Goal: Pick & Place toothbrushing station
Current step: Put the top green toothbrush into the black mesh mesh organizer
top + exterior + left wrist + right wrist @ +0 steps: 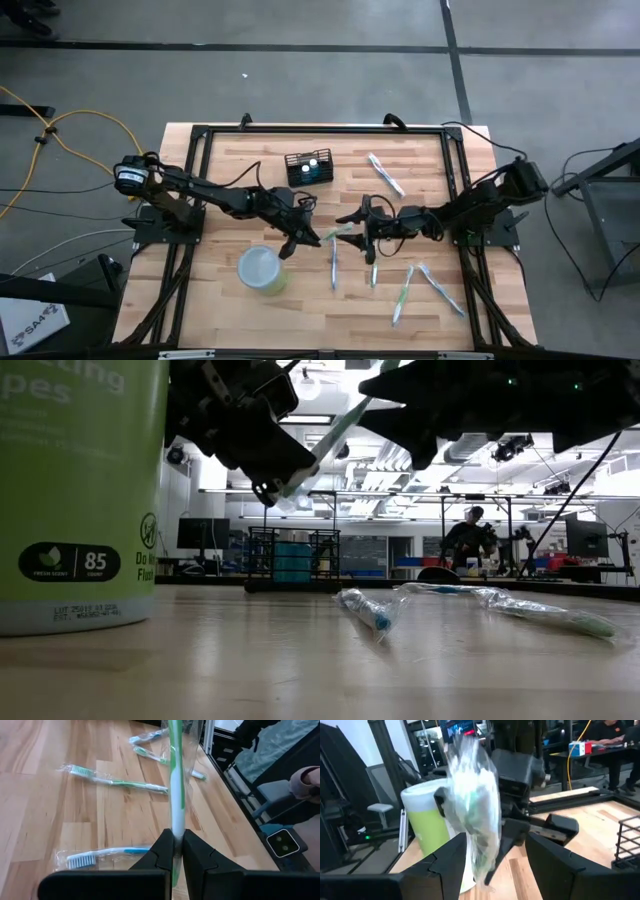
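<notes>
My left gripper (300, 238) is shut on a green-and-white toothbrush in a clear wrapper (175, 780), held above the middle of the table. The brush's free end (472, 815) reaches between the fingers of my right gripper (495, 860), which is open and faces it from the right (352, 222). I cannot tell whether the wrapper brushes a finger there. The toothbrushing station, a black wire-mesh holder (308, 168), stands on its base at the far middle of the table. My left gripper pinches the wrapped toothbrush between its two fingers near one end of the handle (175, 834). The fingers come from the table's left, slanting a little down. The brush sticks out beyond the fingertips (164, 851) toward my right gripper, lifted clear of the table.
A yellow-green tub with a pale lid (262, 270) stands near the front, left of centre. Several wrapped toothbrushes lie on the wood: one at the far right (385, 175), others front right (334, 265) (403, 293) (440, 288). A black frame (455, 160) rims the table.
</notes>
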`<state>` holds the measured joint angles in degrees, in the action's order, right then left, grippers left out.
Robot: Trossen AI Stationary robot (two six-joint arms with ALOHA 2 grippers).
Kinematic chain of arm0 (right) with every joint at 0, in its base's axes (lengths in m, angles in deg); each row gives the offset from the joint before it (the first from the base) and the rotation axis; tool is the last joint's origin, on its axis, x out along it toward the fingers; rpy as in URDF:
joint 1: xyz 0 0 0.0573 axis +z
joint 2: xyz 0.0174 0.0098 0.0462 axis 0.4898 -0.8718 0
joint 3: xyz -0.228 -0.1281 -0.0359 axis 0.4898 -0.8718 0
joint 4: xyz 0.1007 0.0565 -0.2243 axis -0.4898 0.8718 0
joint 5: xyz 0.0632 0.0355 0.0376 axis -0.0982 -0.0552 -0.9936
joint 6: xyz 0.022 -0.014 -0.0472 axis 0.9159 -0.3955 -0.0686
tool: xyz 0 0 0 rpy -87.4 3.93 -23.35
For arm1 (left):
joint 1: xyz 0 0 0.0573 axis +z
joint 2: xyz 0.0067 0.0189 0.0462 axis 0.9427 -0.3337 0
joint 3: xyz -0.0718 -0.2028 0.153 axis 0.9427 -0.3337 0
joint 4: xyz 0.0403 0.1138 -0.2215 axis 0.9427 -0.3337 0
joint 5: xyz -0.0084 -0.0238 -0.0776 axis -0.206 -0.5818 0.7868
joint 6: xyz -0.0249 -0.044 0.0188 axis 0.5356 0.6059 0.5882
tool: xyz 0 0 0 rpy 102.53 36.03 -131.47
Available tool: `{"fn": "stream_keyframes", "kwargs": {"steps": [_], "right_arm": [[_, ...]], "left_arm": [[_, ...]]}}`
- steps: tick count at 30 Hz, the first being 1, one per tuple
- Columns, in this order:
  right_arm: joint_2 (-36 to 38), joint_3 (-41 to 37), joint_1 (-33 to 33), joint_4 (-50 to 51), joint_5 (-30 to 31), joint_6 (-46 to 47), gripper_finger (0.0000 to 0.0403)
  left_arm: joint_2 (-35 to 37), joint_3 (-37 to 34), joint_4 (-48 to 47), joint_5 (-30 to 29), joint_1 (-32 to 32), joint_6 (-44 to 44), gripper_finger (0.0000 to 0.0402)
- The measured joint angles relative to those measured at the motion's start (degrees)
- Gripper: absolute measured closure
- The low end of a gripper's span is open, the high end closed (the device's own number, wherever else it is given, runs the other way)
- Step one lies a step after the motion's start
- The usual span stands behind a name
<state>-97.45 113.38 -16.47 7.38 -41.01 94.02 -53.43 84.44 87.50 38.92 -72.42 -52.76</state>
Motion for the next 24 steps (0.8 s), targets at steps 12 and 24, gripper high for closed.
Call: {"fn": "stream_keyframes", "kwargs": {"steps": [12,24], "right_arm": [[0.17,0.00,0.28,0.31,0.16,-0.07,0.0208],[2.45,-0.03,1.03,2.51,0.74,-1.82,0.0284]], "left_arm": [[0.00,0.00,-0.26,0.42,0.02,-0.61,0.0392],[0.02,0.00,-0.90,0.56,2.08,-0.76,0.0392]]}}
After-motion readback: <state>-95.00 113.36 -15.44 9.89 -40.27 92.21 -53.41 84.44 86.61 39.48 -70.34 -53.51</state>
